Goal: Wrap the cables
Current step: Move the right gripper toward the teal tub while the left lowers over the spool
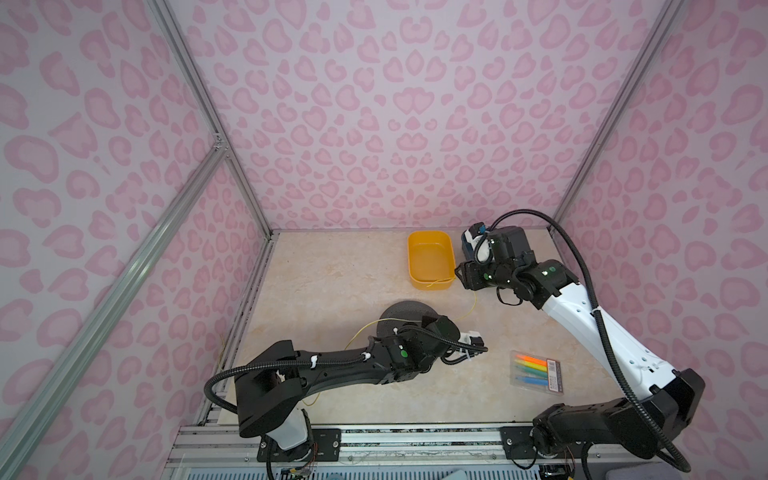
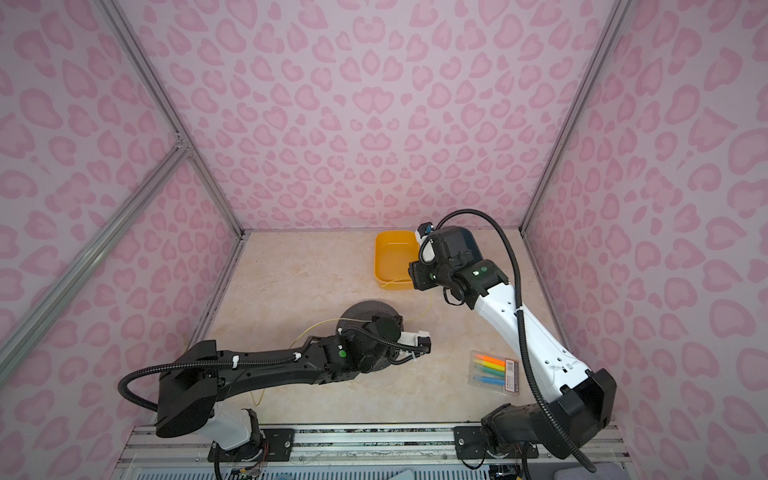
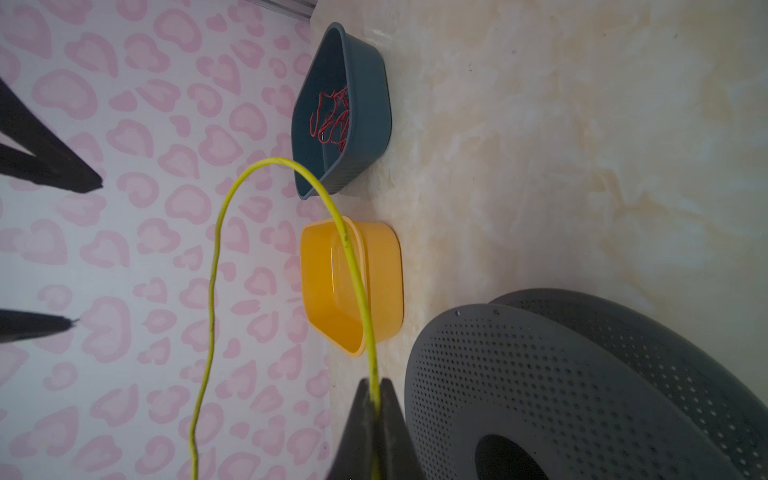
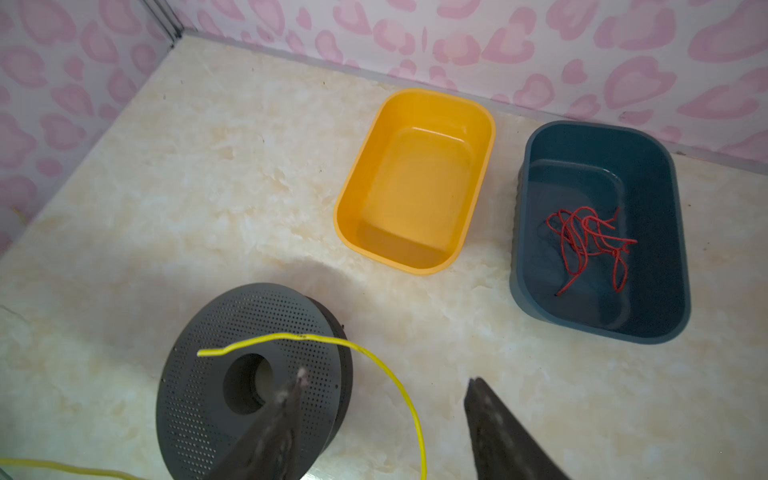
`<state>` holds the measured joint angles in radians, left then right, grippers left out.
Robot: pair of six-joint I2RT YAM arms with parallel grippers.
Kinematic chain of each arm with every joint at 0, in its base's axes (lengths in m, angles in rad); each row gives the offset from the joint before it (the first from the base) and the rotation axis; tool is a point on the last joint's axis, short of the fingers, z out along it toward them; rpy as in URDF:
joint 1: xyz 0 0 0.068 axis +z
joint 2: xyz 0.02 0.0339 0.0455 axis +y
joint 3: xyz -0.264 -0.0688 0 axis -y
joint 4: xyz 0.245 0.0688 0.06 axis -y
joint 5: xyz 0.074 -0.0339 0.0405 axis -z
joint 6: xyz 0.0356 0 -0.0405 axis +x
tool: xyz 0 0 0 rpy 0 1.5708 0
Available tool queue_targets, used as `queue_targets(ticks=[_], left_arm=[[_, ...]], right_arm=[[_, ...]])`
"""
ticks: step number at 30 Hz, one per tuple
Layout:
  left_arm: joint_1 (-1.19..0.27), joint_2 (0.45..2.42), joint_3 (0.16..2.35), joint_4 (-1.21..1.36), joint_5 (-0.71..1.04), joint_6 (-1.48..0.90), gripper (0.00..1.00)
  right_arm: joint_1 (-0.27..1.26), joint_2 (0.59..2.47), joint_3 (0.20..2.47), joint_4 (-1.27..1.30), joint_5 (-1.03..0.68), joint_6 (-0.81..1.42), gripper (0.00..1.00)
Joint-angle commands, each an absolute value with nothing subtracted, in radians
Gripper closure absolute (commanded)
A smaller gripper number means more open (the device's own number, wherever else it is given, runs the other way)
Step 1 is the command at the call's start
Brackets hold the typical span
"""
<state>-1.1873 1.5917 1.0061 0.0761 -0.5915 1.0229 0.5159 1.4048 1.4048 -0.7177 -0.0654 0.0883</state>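
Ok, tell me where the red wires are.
The red wires lie tangled inside the dark blue tub, seen in the right wrist view, by the back wall beside the yellow tub, on the side of the right arm.

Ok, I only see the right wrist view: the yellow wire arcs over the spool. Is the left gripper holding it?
Observer: Yes, the left wrist view shows the left gripper shut on the yellow wire.
Operator: Anything on the table outside my frame?
Observer: A pack of markers lies beside the right arm, in both top views.
Operator: Where does the wire's slack go?
Observer: Under the left arm, showing again near the table's front edge.
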Motion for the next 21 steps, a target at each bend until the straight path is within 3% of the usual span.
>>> queue_targets(ticks=[1,10,21], left_arm=[[-1.193,1.562,0.988,0.080,-0.634,1.053,0.97],[-1.196,1.559,0.985,0.086,-0.641,1.051,0.96],[-1.206,1.555,0.993,0.091,-0.658,1.049,0.96]], right_arm=[[0.554,1.439,1.404,-0.777,0.017,-0.031,0.32],[0.592,1.488,1.403,-0.783,0.039,-0.057,0.31],[0.585,1.548,1.445,-0.678,0.152,0.004,0.40]])
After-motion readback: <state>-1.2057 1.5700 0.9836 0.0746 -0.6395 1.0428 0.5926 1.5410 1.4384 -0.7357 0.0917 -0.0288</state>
